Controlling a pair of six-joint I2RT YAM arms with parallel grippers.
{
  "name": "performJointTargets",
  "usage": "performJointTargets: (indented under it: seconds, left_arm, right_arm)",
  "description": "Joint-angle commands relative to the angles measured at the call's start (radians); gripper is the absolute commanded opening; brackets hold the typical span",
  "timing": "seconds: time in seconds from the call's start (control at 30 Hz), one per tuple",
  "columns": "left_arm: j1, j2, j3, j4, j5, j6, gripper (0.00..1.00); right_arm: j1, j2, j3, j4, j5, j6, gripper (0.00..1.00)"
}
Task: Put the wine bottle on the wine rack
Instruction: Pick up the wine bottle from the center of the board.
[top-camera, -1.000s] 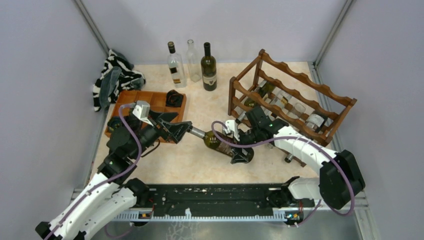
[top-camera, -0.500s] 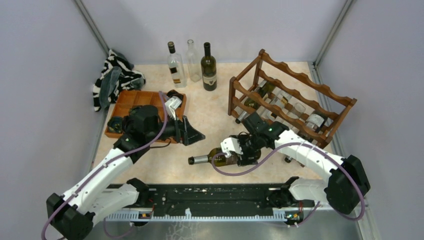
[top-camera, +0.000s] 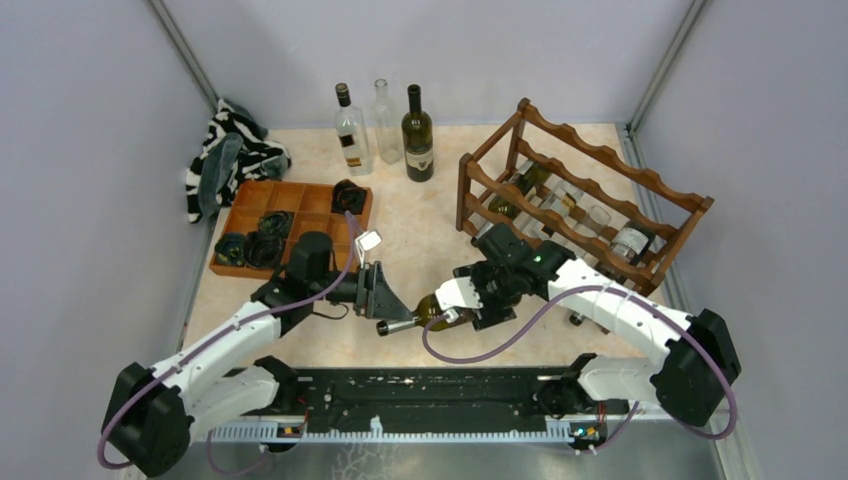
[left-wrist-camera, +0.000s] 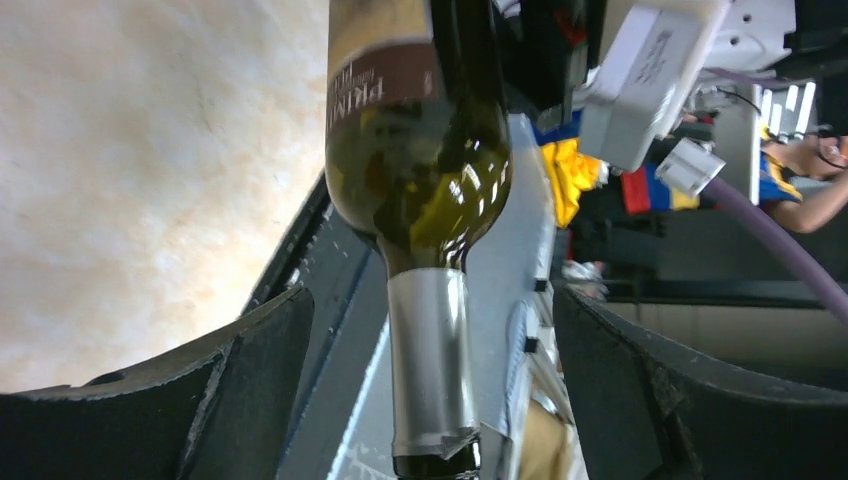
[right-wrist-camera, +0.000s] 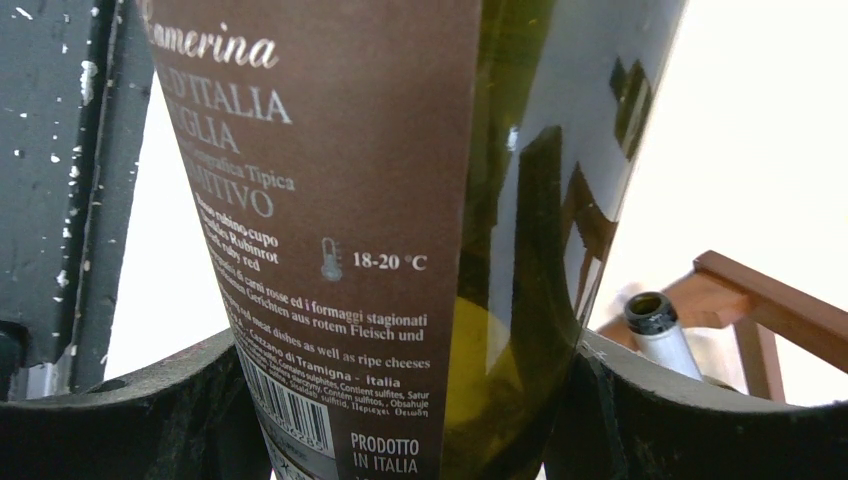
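The right gripper has swung the wine bottle, so its neck now points away from the wine rack. The left gripper, after pulling back, returns to that neck, jaws wide either side.

We look down from above and behind the arm bases over the whole table. The left wrist view faces out through the left claw, close on the neck of the wine bottle. The right wrist view, through the right claw, sits nearer still, against its label. All 3 share that bottle.
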Motion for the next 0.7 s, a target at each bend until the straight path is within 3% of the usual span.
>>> performJointTargets:
  seconds: [0.0,0.3,0.6,0.67]
  left_arm:
    - [0.002,0.035,-0.087,0.245,0.155,-0.128,0.95]
    - [0.0,0.144,-0.063,0.252,0.221,-0.095,0.89]
    - [-0.035,0.248,-0.04,0.264,0.247,-0.081,0.65]
    - [-0.046,0.259,-0.034,0.263,0.248,-0.078,0.64]
  right_arm:
    - [0.014,-0.02,0.092,0.038,-0.003,-0.018,0.0]
    - [0.029,0.004,0.107,0.023,0.009,-0.025,0.0]
    - [0.073,0.055,0.134,0.033,0.035,-0.024,0.0]
    - [0.075,0.066,0.141,0.037,0.04,-0.024,0.0]
